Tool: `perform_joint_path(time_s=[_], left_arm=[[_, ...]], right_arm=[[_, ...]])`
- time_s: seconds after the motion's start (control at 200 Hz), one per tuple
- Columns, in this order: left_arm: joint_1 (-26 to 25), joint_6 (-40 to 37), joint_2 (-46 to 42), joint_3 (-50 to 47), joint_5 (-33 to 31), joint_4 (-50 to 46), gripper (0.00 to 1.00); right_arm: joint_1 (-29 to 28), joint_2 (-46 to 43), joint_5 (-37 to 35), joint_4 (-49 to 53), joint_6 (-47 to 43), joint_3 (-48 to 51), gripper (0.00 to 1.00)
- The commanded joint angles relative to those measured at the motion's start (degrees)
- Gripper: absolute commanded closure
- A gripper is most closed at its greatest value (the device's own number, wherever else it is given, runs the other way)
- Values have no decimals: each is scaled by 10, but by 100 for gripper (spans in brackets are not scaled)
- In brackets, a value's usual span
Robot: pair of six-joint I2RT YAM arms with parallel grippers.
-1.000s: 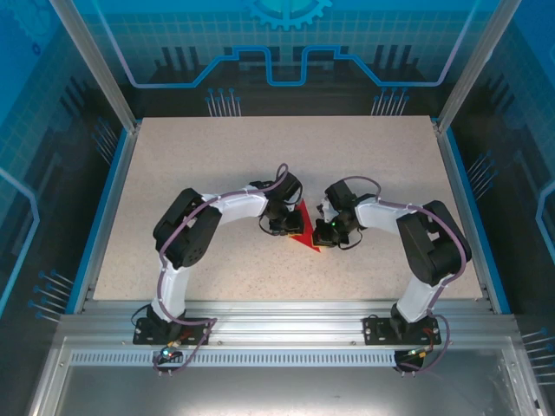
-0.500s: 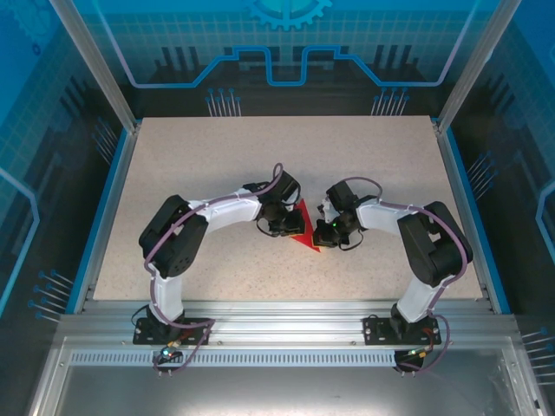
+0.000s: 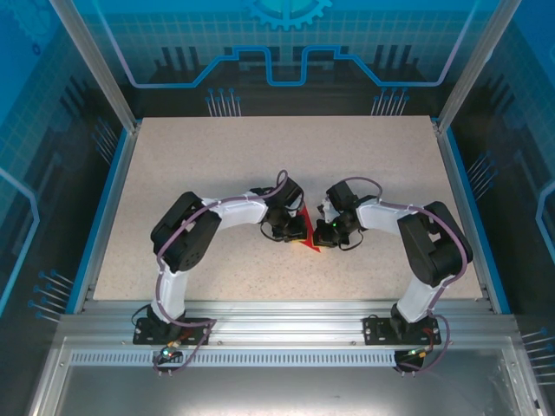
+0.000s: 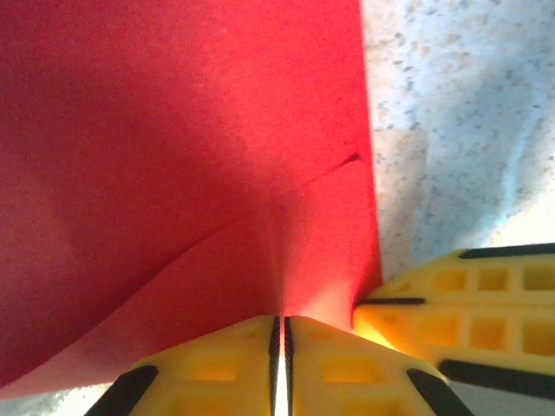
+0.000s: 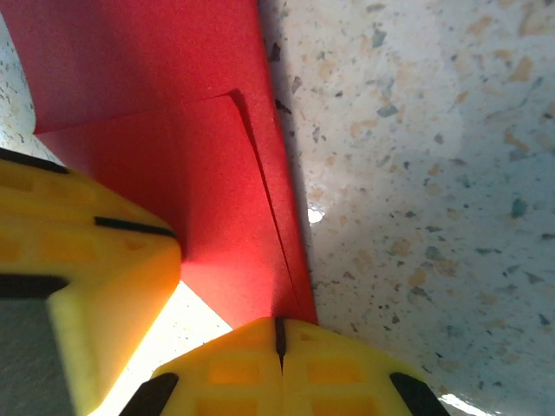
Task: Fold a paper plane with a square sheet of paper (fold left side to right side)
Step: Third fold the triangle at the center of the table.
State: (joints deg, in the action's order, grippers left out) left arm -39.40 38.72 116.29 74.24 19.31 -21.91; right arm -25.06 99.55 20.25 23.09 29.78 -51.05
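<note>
The square sheet of paper (image 3: pixel 305 234) lies at the middle of the worktop (image 3: pixel 260 156) as a creased, layered triangle. The early folds look done, but it is no slim dart yet. The left claw (image 4: pixel 279 322) is slightly open, close to a paper flap. The right claw (image 5: pixel 279 325) is closed tight, tips at the paper's edge. Several folds seem left.

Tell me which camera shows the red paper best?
The left wrist view: the red paper spreads large, its creases plain. The right wrist view shows one layered edge; the top view shows a small red sliver between the left gripper and right gripper.
</note>
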Motion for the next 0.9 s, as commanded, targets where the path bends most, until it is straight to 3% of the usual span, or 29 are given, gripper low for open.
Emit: perform_joint_path(time_s=[0.0,0.2,0.715,0.895], left_arm=[[-2,2,16,10,-14,-13,85],[3,-15,22,0,-53,-36,85],[109,-67,-11,-58,-84,-52,85],[125,-73,-50,-59,-73,-53,78]], right_arm=[[4,29,-61,60,-7,30,100],[4,28,-68,72,-12,29,100],[4,21,-63,76,-15,33,100],[4,10,-36,66,-6,40,100]])
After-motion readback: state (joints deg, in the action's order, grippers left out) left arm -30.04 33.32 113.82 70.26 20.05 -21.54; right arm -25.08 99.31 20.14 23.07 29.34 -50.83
